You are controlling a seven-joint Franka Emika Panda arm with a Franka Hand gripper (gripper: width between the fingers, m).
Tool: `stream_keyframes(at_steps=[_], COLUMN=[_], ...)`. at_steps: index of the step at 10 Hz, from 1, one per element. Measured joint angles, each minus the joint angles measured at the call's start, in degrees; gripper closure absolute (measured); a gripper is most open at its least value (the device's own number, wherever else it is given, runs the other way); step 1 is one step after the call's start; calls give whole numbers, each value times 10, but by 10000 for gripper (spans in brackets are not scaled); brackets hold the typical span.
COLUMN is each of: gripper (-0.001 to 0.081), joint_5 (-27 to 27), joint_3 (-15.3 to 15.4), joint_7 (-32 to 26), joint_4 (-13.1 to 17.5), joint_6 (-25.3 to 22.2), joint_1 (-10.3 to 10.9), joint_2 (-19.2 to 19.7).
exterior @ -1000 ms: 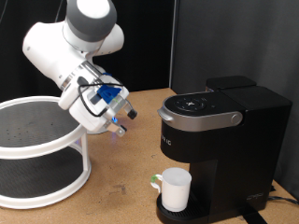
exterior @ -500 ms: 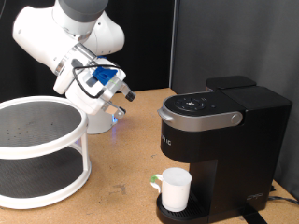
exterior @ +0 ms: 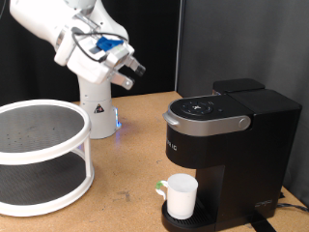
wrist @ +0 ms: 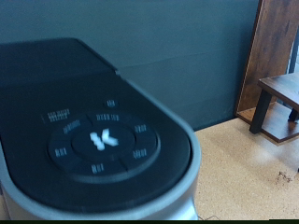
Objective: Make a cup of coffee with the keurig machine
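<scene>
The keurig machine [exterior: 232,145] stands at the exterior view's right with its lid down. The wrist view shows its round top button panel [wrist: 98,142] from close above, blurred. The white cup [exterior: 182,196] stands upright on the drip tray under the brew head, with a greenish mark by its handle. My gripper [exterior: 135,71] hangs high in the exterior view's upper left, well above and to the left of the machine. Its fingers look open and hold nothing. The fingers do not show in the wrist view.
A white two-tier round rack [exterior: 39,155] stands at the exterior view's left. The white arm base [exterior: 97,111] stands behind it, with a blue light. A black curtain hangs behind the wooden table [exterior: 130,179]. A wooden side table [wrist: 280,98] shows in the wrist view.
The gripper has risen and drawn back towards the exterior view's upper left, away from the table. The cup and the machine have not moved.
</scene>
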Motion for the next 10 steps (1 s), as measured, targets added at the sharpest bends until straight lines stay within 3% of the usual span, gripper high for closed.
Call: stream_keyframes(at_steps=[2,6,10], gripper=[1,1,1], joint_5=[-55,-64,-151], joint_3=[19,28,83], joint_7=[66,84,155], joint_4=[5,11,78], joint_6=[-10,-12,-19], joint_1=[-10,-10,-6], joint_2=[-32,-36,6])
